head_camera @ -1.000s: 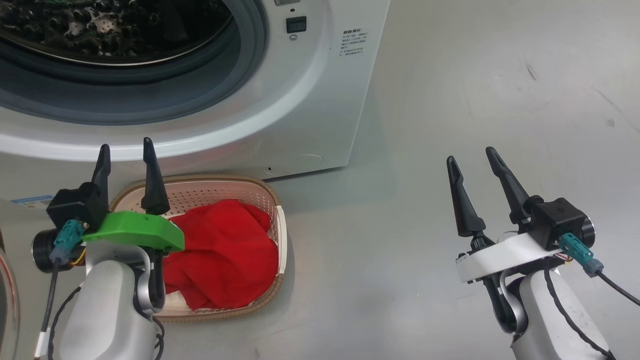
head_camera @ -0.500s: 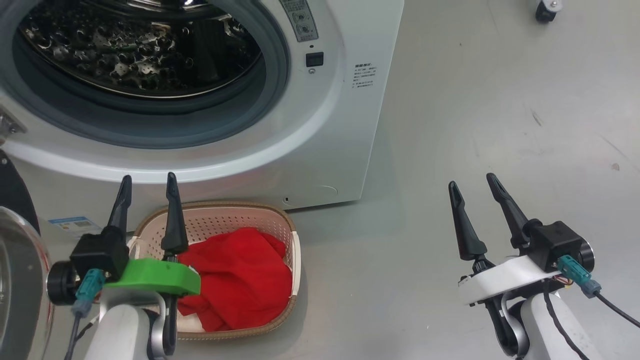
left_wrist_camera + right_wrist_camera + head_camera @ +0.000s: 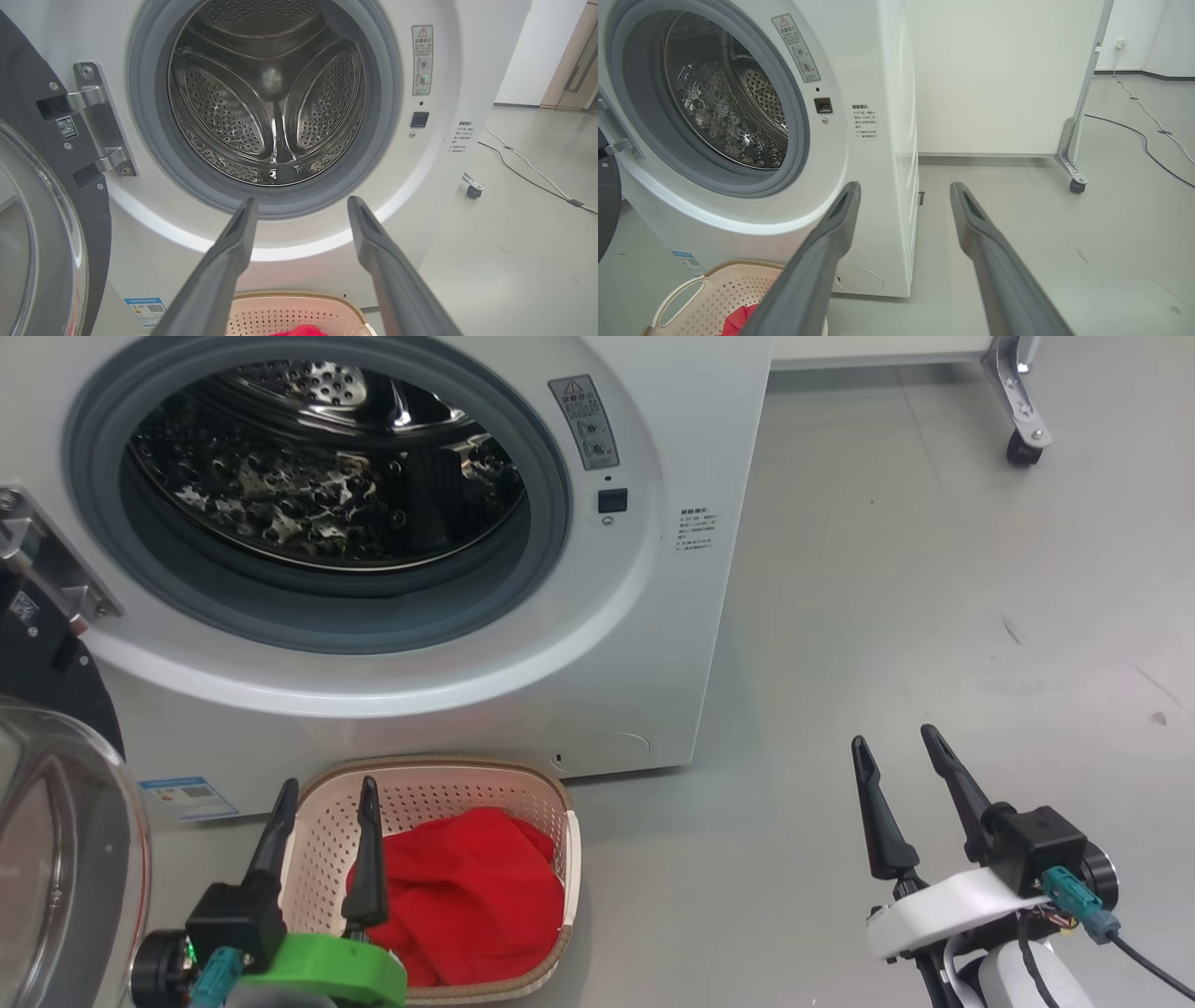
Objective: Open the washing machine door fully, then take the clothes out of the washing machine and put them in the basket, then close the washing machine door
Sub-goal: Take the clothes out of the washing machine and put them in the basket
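Observation:
The white washing machine (image 3: pixel 653 644) stands with its door (image 3: pixel 65 859) swung open at the left; the glass bowl and black rim show there and in the left wrist view as the door (image 3: pixel 42 242). No fabric shows in the steel drum (image 3: pixel 271 107). Red clothes (image 3: pixel 476 896) lie in the cream basket (image 3: pixel 439 789) on the floor in front of the machine. My left gripper (image 3: pixel 327 789) hangs open over the basket's left part, fingers pointing at the machine. My right gripper (image 3: pixel 896 737) is open over bare floor to the right, holding nothing.
Grey floor (image 3: pixel 934 569) stretches right of the machine. A white panel on a caster (image 3: pixel 1073 184) stands behind, and cables (image 3: pixel 1148 126) run across the floor farther back. A door hinge (image 3: pixel 100 121) sits at the opening's left.
The head camera has tilted up, so more of the drum and machine front shows and both grippers sit lower in the picture. Both grippers stay open; the clothes stay in the basket.

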Controlling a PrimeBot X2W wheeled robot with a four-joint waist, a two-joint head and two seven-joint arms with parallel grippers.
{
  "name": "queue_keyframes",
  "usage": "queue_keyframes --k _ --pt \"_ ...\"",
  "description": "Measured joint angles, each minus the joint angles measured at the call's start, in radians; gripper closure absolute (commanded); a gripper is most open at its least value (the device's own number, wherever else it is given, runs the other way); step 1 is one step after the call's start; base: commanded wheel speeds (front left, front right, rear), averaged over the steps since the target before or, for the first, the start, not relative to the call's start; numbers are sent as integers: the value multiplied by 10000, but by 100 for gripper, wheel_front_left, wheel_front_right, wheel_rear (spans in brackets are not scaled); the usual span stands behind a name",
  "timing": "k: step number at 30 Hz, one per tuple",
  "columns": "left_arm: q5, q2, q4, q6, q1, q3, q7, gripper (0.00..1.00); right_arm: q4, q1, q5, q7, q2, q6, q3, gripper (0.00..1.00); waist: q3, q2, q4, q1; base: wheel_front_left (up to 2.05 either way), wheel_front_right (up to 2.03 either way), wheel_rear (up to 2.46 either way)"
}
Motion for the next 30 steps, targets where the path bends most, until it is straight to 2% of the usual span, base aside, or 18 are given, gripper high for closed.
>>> queue_keyframes --k 8,30 --pt "-27 36 -495 31 818 -198 366 0 36 490 2 0 19 -75 119 0 -463 0 177 0 0 0 0" --pt "104 88 -1461 173 1398 -326 922 0 -50 675 -2 2 27 -236 232 0 -695 0 102 0 0 0 0"
